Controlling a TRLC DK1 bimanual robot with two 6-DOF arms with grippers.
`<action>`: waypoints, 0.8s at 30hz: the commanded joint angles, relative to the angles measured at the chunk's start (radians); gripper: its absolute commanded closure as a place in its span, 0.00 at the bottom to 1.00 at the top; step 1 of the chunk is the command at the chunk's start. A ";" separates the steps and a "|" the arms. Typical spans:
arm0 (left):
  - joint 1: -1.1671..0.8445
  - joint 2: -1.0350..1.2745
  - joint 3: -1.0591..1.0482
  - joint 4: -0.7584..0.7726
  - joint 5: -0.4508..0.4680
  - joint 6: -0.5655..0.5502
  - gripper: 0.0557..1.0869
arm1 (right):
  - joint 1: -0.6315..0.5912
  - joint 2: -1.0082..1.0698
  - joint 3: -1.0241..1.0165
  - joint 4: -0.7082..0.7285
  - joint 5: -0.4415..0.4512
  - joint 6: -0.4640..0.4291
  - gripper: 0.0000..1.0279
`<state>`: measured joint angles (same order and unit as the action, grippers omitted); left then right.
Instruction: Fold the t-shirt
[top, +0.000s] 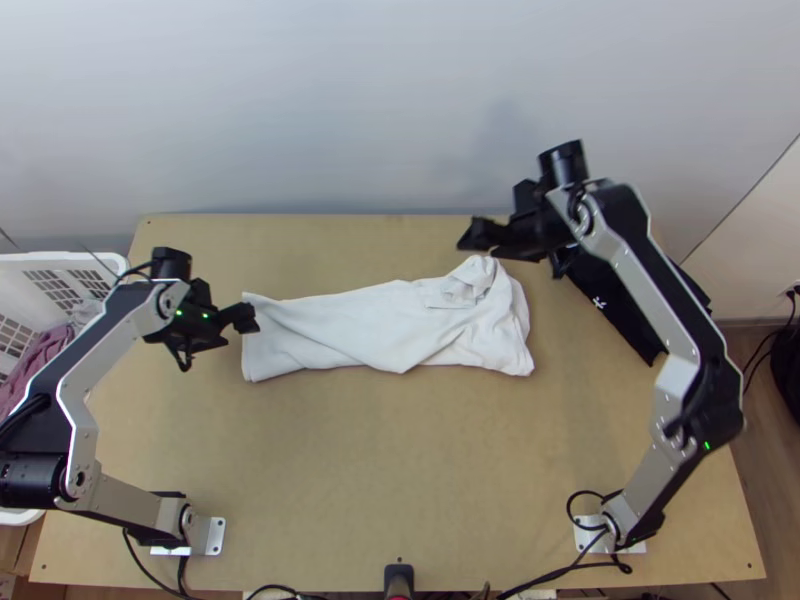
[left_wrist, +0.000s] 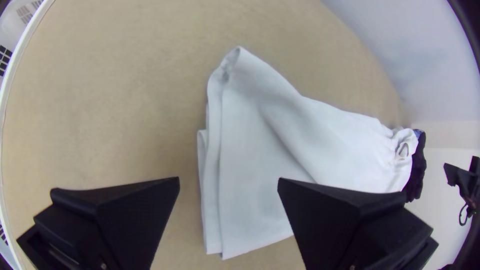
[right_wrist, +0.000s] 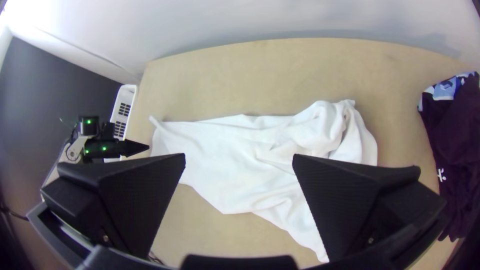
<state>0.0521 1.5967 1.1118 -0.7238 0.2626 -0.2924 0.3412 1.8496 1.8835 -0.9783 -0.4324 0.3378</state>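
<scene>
The white t-shirt lies as a long, folded strip across the middle of the table, bunched at its right end. My left gripper is at the strip's left end in the top view; in the left wrist view the left gripper is open, with the layered end of the shirt beyond its fingers. Above the bunched end stands my right gripper, near the back of the table. The right wrist view has the right gripper wide open, nothing held, and the shirt below it.
A dark folded garment lies at the table's right side, partly under the right arm. At the left edge stands a white basket with cloth in it. A pale wall rises behind the table.
</scene>
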 joint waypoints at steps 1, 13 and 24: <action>-0.064 0.057 -0.030 0.058 -0.042 -0.031 0.07 | 0.150 -0.139 -0.192 0.124 0.161 -0.043 0.03; -0.123 0.164 0.017 0.070 -0.065 -0.067 0.23 | 0.182 -0.144 -0.239 0.142 0.205 -0.059 0.03; -0.144 0.147 -0.018 0.123 -0.065 -0.114 0.76 | 0.289 -0.044 -0.253 0.173 0.204 -0.066 0.03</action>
<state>-0.0795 1.7580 1.1110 -0.6235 0.1970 -0.3752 0.5663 1.7432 1.6482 -0.8303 -0.2310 0.2787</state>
